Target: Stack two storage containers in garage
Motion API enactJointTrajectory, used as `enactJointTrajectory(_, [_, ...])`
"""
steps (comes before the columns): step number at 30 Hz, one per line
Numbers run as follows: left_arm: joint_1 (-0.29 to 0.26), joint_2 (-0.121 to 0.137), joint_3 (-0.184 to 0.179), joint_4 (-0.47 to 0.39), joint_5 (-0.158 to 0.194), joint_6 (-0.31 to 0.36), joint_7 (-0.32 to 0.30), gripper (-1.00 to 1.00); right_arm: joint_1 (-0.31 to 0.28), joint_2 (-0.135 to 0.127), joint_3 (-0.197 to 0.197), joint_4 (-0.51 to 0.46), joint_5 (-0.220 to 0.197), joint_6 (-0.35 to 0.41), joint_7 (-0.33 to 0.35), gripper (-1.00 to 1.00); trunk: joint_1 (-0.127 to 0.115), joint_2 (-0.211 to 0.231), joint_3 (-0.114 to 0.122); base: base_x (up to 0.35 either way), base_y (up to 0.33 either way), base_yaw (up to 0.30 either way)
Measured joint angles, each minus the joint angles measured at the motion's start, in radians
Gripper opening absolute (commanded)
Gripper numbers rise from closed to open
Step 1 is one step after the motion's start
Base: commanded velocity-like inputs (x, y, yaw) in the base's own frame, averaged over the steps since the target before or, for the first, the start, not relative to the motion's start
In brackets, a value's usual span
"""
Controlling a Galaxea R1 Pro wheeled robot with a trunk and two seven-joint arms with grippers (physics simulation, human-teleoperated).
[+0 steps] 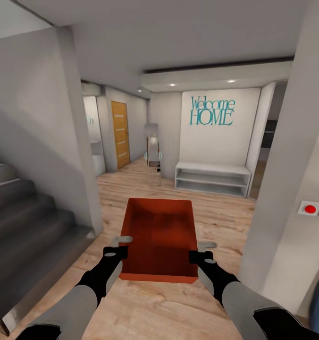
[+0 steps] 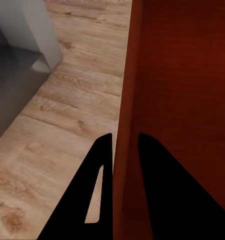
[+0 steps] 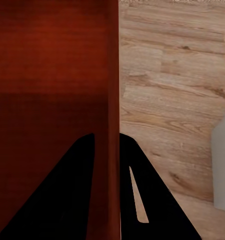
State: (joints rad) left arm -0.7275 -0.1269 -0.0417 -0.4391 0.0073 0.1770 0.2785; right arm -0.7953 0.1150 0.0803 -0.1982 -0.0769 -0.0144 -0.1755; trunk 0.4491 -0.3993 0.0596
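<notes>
Held aloft over plank floor (image 1: pixel 145 307), box (image 1: pixel 162 236) pinched by thin side walls, left gripper (image 2: pixel 123 150) and right gripper (image 3: pixel 108 145) each clamped astride one wall; possible slip or tilt from jolts, or clipped stairs (image 1: pixel 27 222), pillar (image 1: pixel 287 165), shelf (image 1: pixel 214 179) ahead.

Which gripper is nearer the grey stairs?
Left. The left gripper grips the red box on the wall that faces the stairs; the right gripper grips the opposite wall, farther away.
</notes>
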Motion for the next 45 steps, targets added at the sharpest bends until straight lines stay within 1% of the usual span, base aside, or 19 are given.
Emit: enactJointTrajectory(45, [0.000, 0.001, -0.001, -0.001, 0.001, 0.000, 0.000, -1.00, 0.000, 0.001, -0.001, 0.000, 0.001, 0.000, 0.000, -1.00, 0.000, 0.000, 0.000, 0.324, 0.000, 0.000])
